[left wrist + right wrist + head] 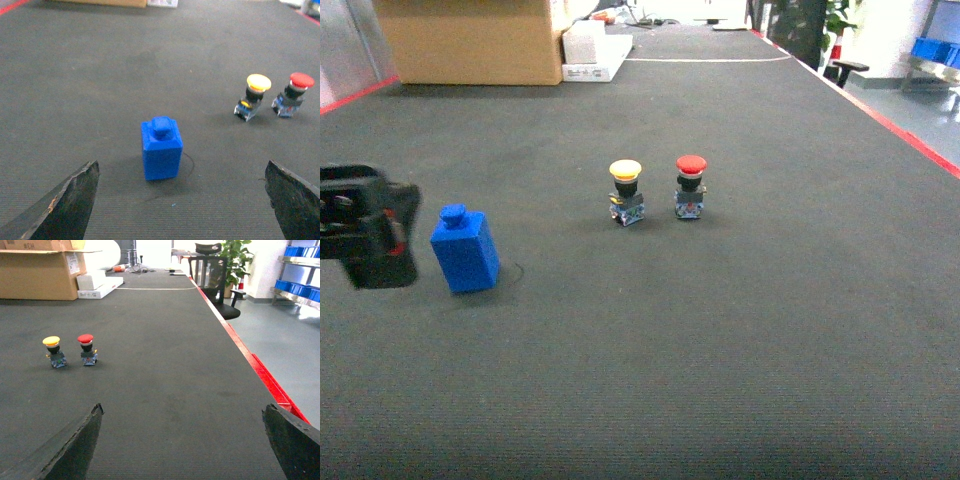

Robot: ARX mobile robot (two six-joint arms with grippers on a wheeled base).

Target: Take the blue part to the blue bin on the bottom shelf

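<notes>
Blue part is standing upright on the dark mat, over on the left side of the head view, and the left gripper is just beside it at about the same height, not touching. From the left wrist cam the part sits dead centre between the two spread fingers, so that claw is wide open with nothing in it and lined up pretty nicely. Right claw looks the same in its own view: fingers spread, nothing between them, parked over bare mat well away from everything. The part itself looks like a solid little plastic block with a round stub on top, so I'd guess light, rigid and not fragile, maybe a bit slick on the smooth faces. Best bet is probably to pinch the two flat side walls around mid-height and skip the stub, since it's small and round. It's taller than it is wide, so a bump from one finger could tip it over. The yellow button and red button stand side by side well off to the right, out of the way. I can't make out a blue bin or bottom shelf for certain here, only some blue bins on a rack way off.
</notes>
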